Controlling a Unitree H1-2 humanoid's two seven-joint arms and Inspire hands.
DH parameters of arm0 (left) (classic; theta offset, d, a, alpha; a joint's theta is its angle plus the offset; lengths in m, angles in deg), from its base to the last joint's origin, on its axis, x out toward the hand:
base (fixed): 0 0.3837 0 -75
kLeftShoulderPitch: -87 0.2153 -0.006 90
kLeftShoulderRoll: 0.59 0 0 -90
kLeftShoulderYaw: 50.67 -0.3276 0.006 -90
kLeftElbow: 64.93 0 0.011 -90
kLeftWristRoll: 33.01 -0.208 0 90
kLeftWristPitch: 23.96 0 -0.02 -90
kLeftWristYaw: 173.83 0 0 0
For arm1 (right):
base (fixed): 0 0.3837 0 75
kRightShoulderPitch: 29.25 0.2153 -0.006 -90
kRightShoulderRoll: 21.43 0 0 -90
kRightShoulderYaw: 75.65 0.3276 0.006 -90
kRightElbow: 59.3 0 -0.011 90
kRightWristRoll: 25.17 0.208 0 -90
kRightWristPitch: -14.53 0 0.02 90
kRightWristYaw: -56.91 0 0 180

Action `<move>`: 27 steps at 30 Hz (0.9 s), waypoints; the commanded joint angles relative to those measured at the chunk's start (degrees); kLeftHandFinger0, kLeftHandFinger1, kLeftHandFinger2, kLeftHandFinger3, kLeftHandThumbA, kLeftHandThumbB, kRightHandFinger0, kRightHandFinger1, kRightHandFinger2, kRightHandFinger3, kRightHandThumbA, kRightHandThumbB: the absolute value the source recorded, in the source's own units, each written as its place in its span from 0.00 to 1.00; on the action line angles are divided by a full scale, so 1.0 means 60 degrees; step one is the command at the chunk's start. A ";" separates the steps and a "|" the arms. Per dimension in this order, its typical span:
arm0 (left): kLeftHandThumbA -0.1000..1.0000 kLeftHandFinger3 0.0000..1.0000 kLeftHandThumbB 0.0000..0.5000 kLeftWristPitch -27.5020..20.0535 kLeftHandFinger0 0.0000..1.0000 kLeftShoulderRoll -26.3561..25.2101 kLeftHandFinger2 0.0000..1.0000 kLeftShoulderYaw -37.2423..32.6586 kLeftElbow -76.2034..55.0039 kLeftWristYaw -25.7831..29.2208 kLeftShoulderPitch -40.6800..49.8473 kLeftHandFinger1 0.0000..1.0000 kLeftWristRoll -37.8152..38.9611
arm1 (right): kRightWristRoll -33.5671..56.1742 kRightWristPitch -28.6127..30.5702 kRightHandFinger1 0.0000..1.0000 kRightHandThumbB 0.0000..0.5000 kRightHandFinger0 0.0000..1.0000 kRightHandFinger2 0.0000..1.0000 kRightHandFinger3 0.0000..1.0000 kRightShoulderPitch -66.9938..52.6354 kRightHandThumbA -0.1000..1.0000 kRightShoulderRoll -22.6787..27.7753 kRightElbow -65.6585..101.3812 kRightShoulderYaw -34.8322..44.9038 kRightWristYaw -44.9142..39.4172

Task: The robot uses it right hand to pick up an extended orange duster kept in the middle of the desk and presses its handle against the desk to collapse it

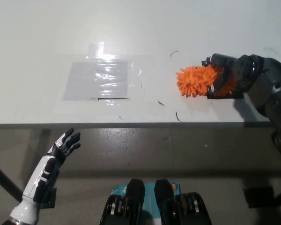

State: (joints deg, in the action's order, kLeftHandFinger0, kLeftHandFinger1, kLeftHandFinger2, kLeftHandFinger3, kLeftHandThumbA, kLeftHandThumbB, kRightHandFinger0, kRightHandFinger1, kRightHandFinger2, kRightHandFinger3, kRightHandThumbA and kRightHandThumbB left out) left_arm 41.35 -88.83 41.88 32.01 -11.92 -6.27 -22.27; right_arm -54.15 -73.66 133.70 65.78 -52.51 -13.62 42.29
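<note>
The black right robot hand (230, 76) is wrapped around the orange duster (196, 80) (fluffy head poking left) at the counter's (47, 42) right. The white left robot hand (64, 143) hangs spread below the near edge.

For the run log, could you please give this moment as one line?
right hand: closed on duster, on desk | left hand: open, idle below desk edge | plastic sheet: untouched

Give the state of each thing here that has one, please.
duster: lying on the desk, held
right robot hand: shut on the duster
left robot hand: open, below the desk edge
plastic sheet: flat, taped down
</note>
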 commanded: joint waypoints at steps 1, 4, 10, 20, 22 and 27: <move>1.00 1.00 0.62 -0.0365 1.00 -0.0166 1.00 -0.0011 -0.0227 -0.0066 -0.0242 1.00 0.0046 | 0.0125 0.0955 0.59 0.28 0.14 0.99 0.92 0.0374 0.00 0.0178 0.0198 0.0305 0.2940; 1.00 1.00 0.60 -0.0334 1.00 -0.0169 1.00 -0.0005 -0.0261 -0.0036 -0.0255 1.00 0.0015 | 0.0165 0.0984 0.59 0.29 0.12 0.99 0.95 0.0405 0.00 0.0207 0.0177 0.0354 0.3024; 1.00 1.00 0.64 -0.0327 1.00 -0.0167 1.00 0.0016 -0.0219 -0.0042 -0.0337 1.00 0.0091 | 0.0169 0.1062 0.56 0.27 0.08 0.95 0.97 0.0442 0.00 0.0280 0.0175 0.0419 0.3199; 1.00 1.00 0.62 -0.0269 1.00 -0.0227 1.00 0.0016 -0.0247 -0.0089 -0.0318 1.00 0.0143 | 0.0751 0.1556 0.54 0.28 0.05 0.93 0.97 0.0509 0.00 0.0587 0.0202 0.1211 0.3626; 1.00 1.00 0.61 -0.0260 1.00 -0.0222 1.00 0.0027 -0.0252 -0.0079 -0.0326 1.00 0.0160 | 0.0954 0.1950 0.55 0.28 0.08 0.91 0.93 0.0671 0.00 0.0679 0.0273 0.1555 0.3809; 1.00 1.00 0.64 -0.0313 1.00 -0.0200 1.00 0.0043 -0.0197 -0.0053 -0.0324 1.00 0.0141 | 0.1401 0.2681 0.40 0.26 0.00 0.75 0.77 0.1284 0.00 0.0840 0.0597 0.2384 0.4146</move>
State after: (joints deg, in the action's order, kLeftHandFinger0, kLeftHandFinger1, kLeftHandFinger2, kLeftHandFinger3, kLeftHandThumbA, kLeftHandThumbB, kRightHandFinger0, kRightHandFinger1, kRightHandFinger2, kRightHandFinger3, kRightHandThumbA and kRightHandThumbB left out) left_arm 41.34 -89.00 41.92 32.06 -11.96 -7.68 -22.15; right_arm -49.92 -64.17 133.58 68.65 -51.87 -2.34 62.44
